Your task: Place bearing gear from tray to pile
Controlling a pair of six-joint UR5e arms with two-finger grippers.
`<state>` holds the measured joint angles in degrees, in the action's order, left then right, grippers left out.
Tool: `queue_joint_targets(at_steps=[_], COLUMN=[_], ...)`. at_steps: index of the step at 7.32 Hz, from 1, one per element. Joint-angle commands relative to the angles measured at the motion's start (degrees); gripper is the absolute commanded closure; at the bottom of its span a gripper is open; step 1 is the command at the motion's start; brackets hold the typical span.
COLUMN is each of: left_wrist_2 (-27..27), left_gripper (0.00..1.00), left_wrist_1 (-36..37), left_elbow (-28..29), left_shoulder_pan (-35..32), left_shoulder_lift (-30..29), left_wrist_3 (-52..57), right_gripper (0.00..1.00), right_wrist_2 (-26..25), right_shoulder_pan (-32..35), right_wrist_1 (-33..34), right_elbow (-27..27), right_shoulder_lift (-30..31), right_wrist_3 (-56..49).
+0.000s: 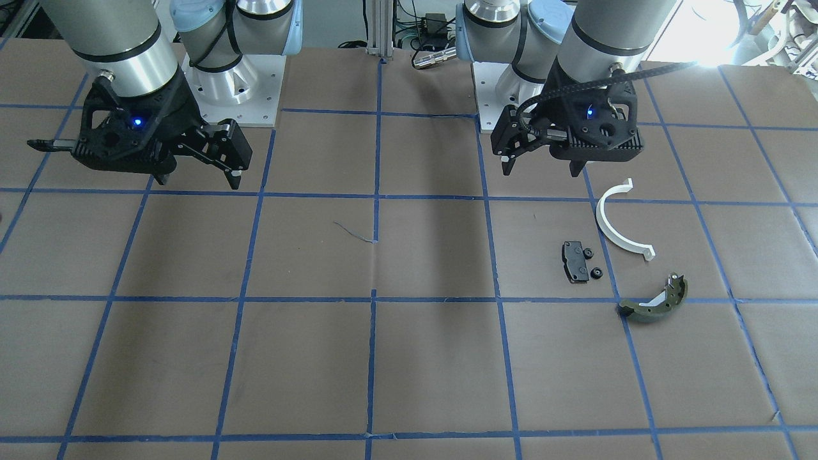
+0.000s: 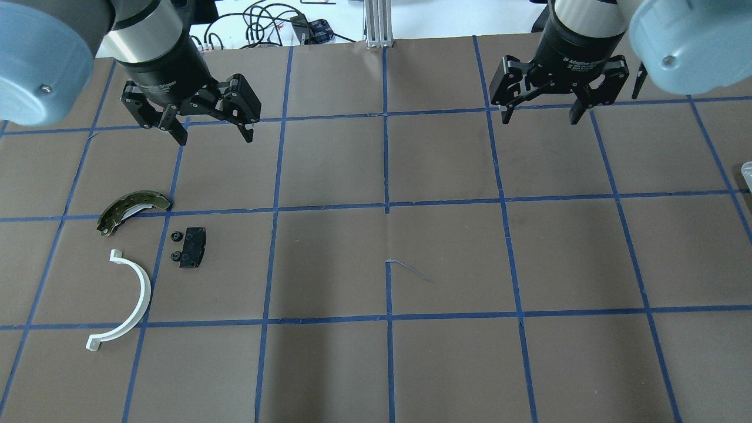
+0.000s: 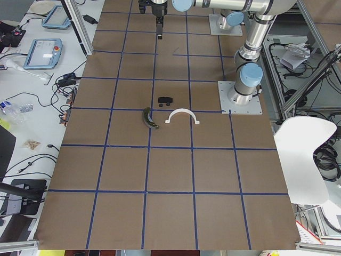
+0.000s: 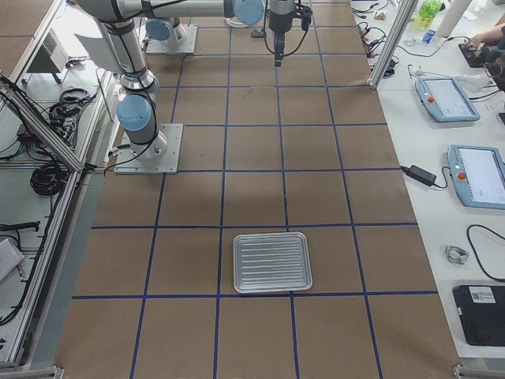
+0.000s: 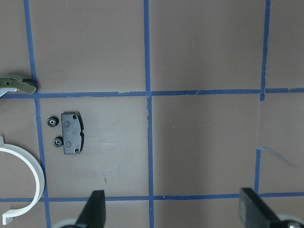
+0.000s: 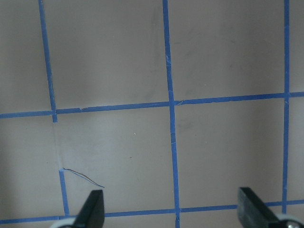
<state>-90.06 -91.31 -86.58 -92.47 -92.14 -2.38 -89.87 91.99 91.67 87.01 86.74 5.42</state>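
A brown desk (image 2: 446, 252) marked into squares with blue tape (image 2: 329, 207), seen from several cameras, with two robot arms held above it.

A shallow metal tray (image 4: 272, 262) with a ribbed floor lies flat at the end of the desk on the robot's right. It appears whole only in the right-side view, where the ribbing shows across its whole floor.

The pile (image 2: 147, 258) is a loose cluster on the robot's left half of the desk, well apart from the tray. Two small black bearing gears (image 5: 52, 122) lie there, flat, with their toothed round faces turned up to the left wrist camera. As round discs they point no particular way. The pair lines up along one long side of a black pad (image 2: 194, 247), the side facing the robot's left, just beside it. Whether they touch it cannot be told.

The pad's long axis runs roughly away from the robot, slightly tilted. A white half-ring (image 2: 144, 291) lies nearer the robot, its open side facing the robot's left. An olive brake shoe (image 2: 120, 208) lies farther out, arching away from the robot.

The left gripper (image 2: 215, 140) hangs above the desk beside the pile with its fingers (image 5: 95, 209) spread wide. The right gripper (image 2: 541, 121) hangs over the other half, its fingers (image 6: 94, 209) equally wide.
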Motion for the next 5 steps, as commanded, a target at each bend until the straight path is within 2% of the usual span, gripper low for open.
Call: queue_joint_targets(at_steps=[1,5], left_wrist_2=[0.0,0.1], left_gripper=[0.00,0.00], left_wrist_1=[0.1,0.1], left_elbow=[-0.1,-0.1], left_shoulder_pan=[0.1,0.2], left_shoulder_lift=[0.1,0.1], left_wrist_3=[0.0,0.0], right_gripper=[0.00,0.00], right_wrist_2=[-0.5,0.1], right_shoulder_pan=[-0.3,-1.3], right_wrist_1=[-1.0,-1.1], right_elbow=[-0.1,-2.1], right_shoulder_lift=[0.1,0.1], right_wrist_3=[-0.3,-0.3])
